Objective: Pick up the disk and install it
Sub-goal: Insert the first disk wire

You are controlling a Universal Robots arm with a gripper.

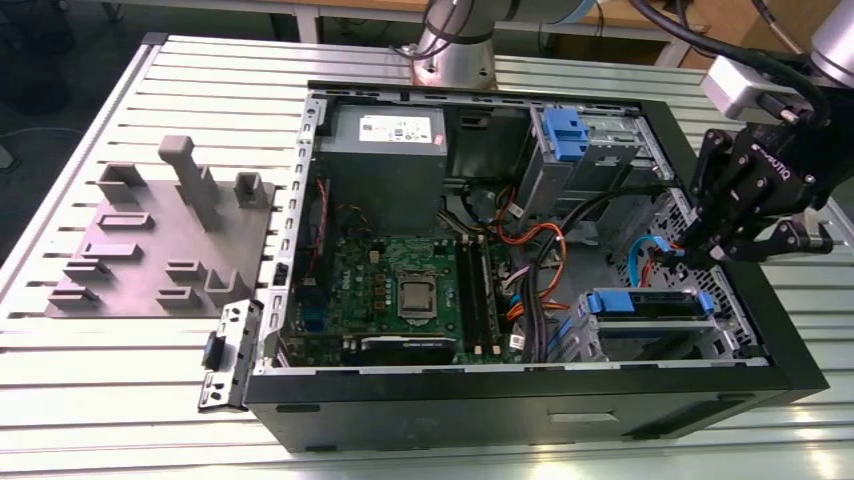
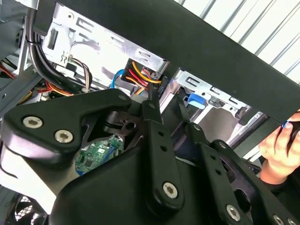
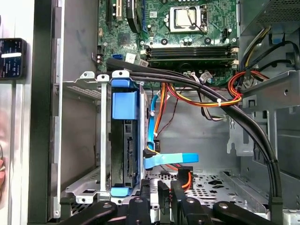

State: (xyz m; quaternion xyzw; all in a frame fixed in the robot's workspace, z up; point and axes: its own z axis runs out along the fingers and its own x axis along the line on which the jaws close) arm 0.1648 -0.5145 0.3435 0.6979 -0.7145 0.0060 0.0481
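Disk [image 3: 124, 145] sat edge-on in its drive cage [image 3: 89, 136], blue bracket around it, just beyond the gripper [image 3: 164, 190] and off to one side of the fingertips, which stood close together, gripping nothing.

I'm working in a robotics lab or workshop: slotted aluminium table [image 1: 107, 390] under me, an opened desktop computer case [image 1: 534, 400] lying directly below my fingers, a grey fixture plate [image 1: 147, 250] sitting well off to the side, desk legs standing beyond my arm's base [image 1: 454, 55].
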